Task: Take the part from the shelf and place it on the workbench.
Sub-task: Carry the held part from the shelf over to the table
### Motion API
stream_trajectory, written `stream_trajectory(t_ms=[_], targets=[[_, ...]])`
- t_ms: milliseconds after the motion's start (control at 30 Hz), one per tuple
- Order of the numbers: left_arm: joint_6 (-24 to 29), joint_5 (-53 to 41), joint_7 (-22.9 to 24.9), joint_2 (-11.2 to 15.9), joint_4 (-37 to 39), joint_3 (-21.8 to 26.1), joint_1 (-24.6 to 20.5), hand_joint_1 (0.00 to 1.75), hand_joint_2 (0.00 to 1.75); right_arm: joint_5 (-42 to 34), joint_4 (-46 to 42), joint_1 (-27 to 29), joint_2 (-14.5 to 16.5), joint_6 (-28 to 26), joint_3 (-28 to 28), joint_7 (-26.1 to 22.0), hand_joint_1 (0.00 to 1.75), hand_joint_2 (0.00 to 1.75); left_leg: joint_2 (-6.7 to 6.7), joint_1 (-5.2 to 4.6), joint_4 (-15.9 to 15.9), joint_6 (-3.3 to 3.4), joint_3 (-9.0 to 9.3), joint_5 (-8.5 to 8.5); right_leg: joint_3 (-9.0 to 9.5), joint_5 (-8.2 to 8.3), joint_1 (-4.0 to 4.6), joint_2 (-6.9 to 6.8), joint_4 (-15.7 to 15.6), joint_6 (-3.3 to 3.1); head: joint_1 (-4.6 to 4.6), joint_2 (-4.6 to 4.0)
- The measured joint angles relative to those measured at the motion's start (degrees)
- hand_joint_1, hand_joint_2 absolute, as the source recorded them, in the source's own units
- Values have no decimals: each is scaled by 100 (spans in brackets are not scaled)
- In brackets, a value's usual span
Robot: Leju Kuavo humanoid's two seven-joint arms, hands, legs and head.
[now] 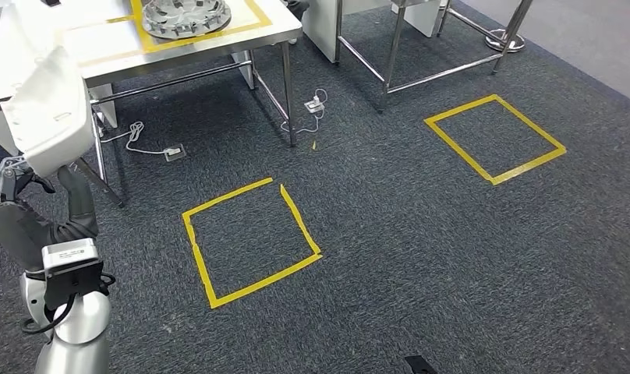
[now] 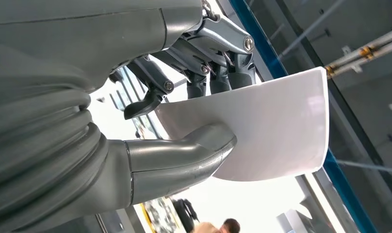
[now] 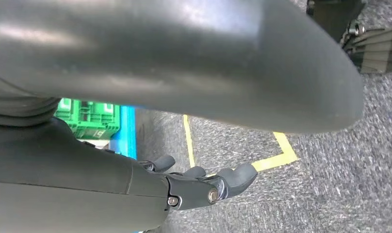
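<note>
A white curved panel part is held up at the far left of the head view. My left hand grips its lower edge. In the left wrist view the grey thumb presses one face of the white part and the dark fingers clamp the other. The workbench, a white steel-legged table marked with yellow tape, stands just beyond the part at the upper left. My right hand hangs over the carpet, fingers apart and holding nothing.
A round grey metal part lies on the workbench. Two yellow tape squares mark the dark carpet. Cables and a socket lie under the bench. A second table frame stands behind. Green crates sit nearby.
</note>
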Motion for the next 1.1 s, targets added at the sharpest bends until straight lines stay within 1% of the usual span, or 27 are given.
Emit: stream_trajectory(t_ms=[33,100,133,167,200,233,267,333,367,400,500,567,600,633,700,733,767,800,833,867,900,933,967,1000,1033,1067,1100], targets=[[-1,3,-4,1,-16,1,0,175,175,4,0,-14,1,1,2,8,0,0,-67,14,-16,35,-1,18,-12,-43,-13,85,48,39,0,0],[-14,10,-14,-16,-47,0,-3,175,175,-15,0,-31,1,-7,4,-3,0,0,-180,55,-48,105,3,32,-200,-271,-49,456,461,112,22,0],[-22,14,-21,-30,-57,-1,1,175,175,-34,0,-30,2,-14,2,-15,0,0,-233,61,-49,128,-2,22,-385,-424,-61,641,832,136,34,0],[-34,23,-28,-43,-62,-2,14,175,175,-54,0,-24,2,-22,-1,-29,0,0,-288,63,-46,144,-5,5,-600,-554,-69,733,1224,153,46,0],[-43,33,-35,-52,-70,-3,34,175,175,-73,0,-15,2,-30,-5,-33,0,0,-344,63,-37,154,-1,-17,-782,-603,-74,767,1517,166,50,1],[-49,46,-43,-56,-82,-3,55,175,175,-86,0,-7,2,-39,-9,-26,0,0,-394,65,-26,153,11,-43,-879,-545,-79,774,1618,173,51,0],[-55,64,-50,-58,-97,-3,70,175,175,-97,0,-2,2,-49,-14,-19,0,0,-435,69,-11,144,34,-75,-859,-376,-86,775,1479,176,51,0],[-62,96,-64,-71,-133,-3,86,175,175,-119,0,2,2,-60,-27,-13,0,0,-490,78,28,88,91,-144,-579,54,-111,785,767,184,52,0],[-65,109,-69,-78,-150,-3,84,175,175,-126,0,-1,5,-65,-36,-22,0,0,-510,72,53,46,107,-184,-431,155,-113,798,424,173,53,1],[-67,118,-74,-83,-167,-3,82,175,175,-136,0,-1,9,-70,-46,-39,0,0,-524,64,63,6,118,-222,-335,173,-113,808,211,151,55,1],[-69,139,-79,-87,-213,-3,72,175,175,-158,0,18,20,-94,-68,-56,0,0,-532,55,31,-101,169,-328,-228,30,-94,812,87,19,57,1],[-69,160,-81,-89,-235,-2,57,175,175,-158,-1,36,25,-102,-74,-19,0,0,-426,63,190,-162,155,-383,-80,-40,-102,804,50,-77,34,1],[-69,168,-82,-90,-242,-2,51,175,175,-158,-1,44,26,-103,-77,-7,0,0,-363,64,434,-183,35,-442,16,-82,-109,796,28,-118,21,1],[-68,171,-87,-91,-242,-3,50,175,175,-157,-1,54,26,-103,-80,3,0,0,-308,64,788,-197,-189,-518,102,-142,-106,788,14,-143,9,1],[-68,181,-96,-92,-234,-3,78,175,175,-155,0,84,27,-100,-85,-1,0,0,-284,65,1501,-207,-768,-596,288,-282,-100,776,-12,-160,7,1],[-66,185,-104,-91,-231,-3,101,175,175,-152,0,105,27,-98,-86,2,0,0,-283,63,1651,-199,-986,-490,396,-364,-96,776,-29,-158,6,1],[-62,188,-114,-90,-228,-3,123,175,175,-147,0,127,28,-97,-87,5,0,0,-283,60,1575,-179,-1102,-257,518,-449,-91,777,-51,-153,5,1],[-57,188,-126,-89,-227,-3,145,175,175,-139,0,144,28,-97,-87,7,0,0,-282,53,1275,-145,-1108,86,655,-539,-86,777,-79,-147,7,1],[-52,188,-134,-88,-226,-3,170,175,175,-132,0,156,30,-96,-87,9,0,0,-271,38,854,-101,-1052,453,789,-633,-82,776,-117,-140,6,1],[-45,189,-140,-87,-225,-3,203,175,175,-125,1,160,36,-94,-88,-3,0,0,-255,3,526,-57,-956,699,907,-723,-71,774,-160,-119,11,0],[-38,189,-145,-87,-229,-3,235,175,175,-121,2,157,40,-92,-89,-21,0,0,-242,-30,264,-12,-849,793,1008,-801,-74,773,-213,-86,14,0],[-30,190,-145,-90,-241,-2,259,175,175,-116,3,148,44,-90,-90,-36,0,0,-233,-63,154,23,-769,750,1102,-859,-78,766,-277,-48,19,0],[-22,192,-146,-92,-267,1,270,175,175,-112,3,129,47,-85,-91,-34,0,0,-239,-87,149,53,-687,610,1175,-855,-81,761,-298,-7,21,0],[-15,195,-149,-98,-302,3,266,175,175,-106,2,102,46,-83,-92,-10,0,0,-261,-82,91,87,-590,496,1193,-764,-87,758,-190,31,13,0],[-11,197,-156,-106,-332,5,262,175,175,-98,0,77,46,-80,-92,41,0,0,-280,-68,51,112,-469,402,1109,-591,-85,759,87,61,11,-1],[-8,199,-163,-112,-352,8,261,175,175,-93,-2,57,45,-77,-92,86,0,0,-293,-44,-15,142,-308,310,894,-382,-83,768,511,91,8,-2],[-7,199,-170,-120,-359,8,265,175,175,-88,-3,43,44,-76,-92,99,0,0,-305,-15,-85,165,-127,221,580,-239,-84,780,983,120,9,-2]])
